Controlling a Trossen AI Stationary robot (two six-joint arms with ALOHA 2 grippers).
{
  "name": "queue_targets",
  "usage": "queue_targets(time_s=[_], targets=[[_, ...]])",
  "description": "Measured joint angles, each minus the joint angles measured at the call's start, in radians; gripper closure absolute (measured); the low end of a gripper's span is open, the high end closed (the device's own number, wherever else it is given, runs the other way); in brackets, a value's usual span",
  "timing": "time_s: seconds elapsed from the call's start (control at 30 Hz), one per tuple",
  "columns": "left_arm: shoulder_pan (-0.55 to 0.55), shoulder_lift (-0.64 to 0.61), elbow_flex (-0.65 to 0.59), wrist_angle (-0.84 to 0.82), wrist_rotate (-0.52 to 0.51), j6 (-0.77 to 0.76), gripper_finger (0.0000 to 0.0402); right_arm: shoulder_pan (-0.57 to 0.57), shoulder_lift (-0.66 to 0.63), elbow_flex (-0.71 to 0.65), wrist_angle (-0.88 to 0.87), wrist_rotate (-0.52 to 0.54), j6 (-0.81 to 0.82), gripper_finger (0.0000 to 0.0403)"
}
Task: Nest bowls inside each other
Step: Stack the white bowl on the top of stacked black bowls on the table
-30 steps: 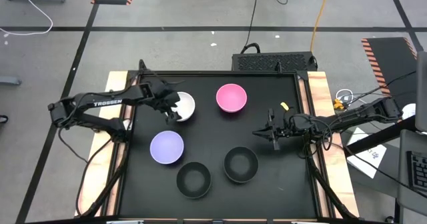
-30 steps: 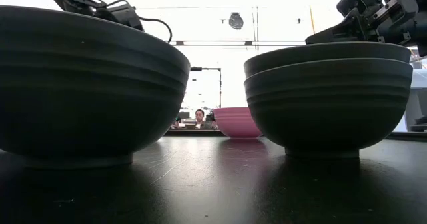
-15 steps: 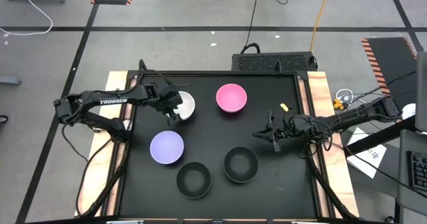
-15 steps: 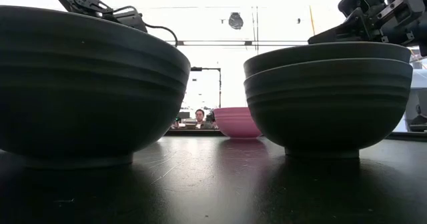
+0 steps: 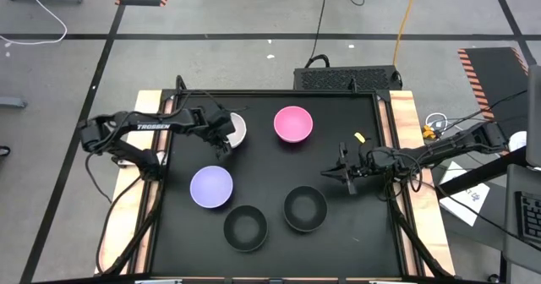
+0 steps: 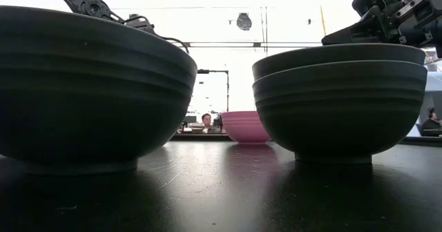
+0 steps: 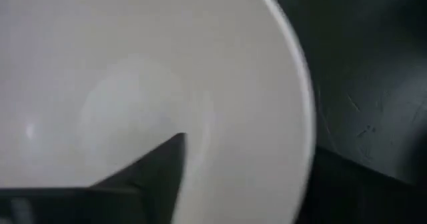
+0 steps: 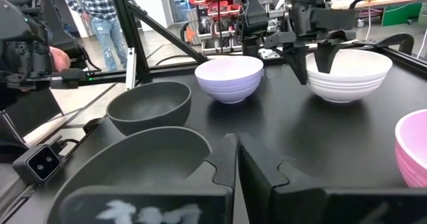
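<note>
Reaching over the back left part of the black table point(image 5: 270, 233), my left end effector point(image 5: 225, 138) straddles the near-left rim of the white bowl point(image 5: 237, 128): in my left wrist view one dark finger point(image 7: 143, 177) lies inside the bowl against its pale inner wall, and in my right wrist view the other finger comes down outside the rim. The fingers are part-way closed about that rim; whether they are pressing on it I cannot tell. The white bowl sits flat on the table.

My right end effector point(image 5: 344, 171) hovers over the right side of the table with its fingers pinched together on nothing, just behind and to the right of the stacked black bowls point(image 5: 305, 208).

That stack is two black bowls, one nested in the other, as the low view shows by the double rim. A single black bowl point(image 5: 245, 228) sits just left of it, near the front edge. The lavender bowl point(image 5: 210, 187) sits behind and to the left of that single black bowl, in front of the white one and apart from it. The pink bowl point(image 5: 293, 124) sits at the back centre, to the right of the white bowl, not touching it.

A person point(image 6: 206, 121) shows far behind the table in the low view.
</note>
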Motion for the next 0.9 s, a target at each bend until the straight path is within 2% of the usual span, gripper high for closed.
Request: queue_targets(time_s=[0.2,0.23,0.57,0.8,0.9], targets=[[-0.001,0.0,0.002,0.015,-0.016,0.037,0.0364,0.0,0.0,0.0,0.0,0.0,0.001,0.0396],[0.0,-0.004,0.004,0.023,-0.027,0.045,0.038,0.0,0.0,0.0,0.0,0.0,0.001,0.0396],[-0.019,-0.032,-0.001,0.096,-0.001,0.097,0.0395,0.0,0.0,0.0,0.0,0.0,0.0,0.0396],[-0.065,-0.114,-0.003,0.261,0.146,0.108,0.0398,0.0,0.026,0.0,0.0,0.0,-0.006,0.0396],[-0.101,-0.153,-0.002,0.336,0.168,0.111,0.0399,0.0,0.041,0.0,0.002,0.0,-0.006,0.0396]])
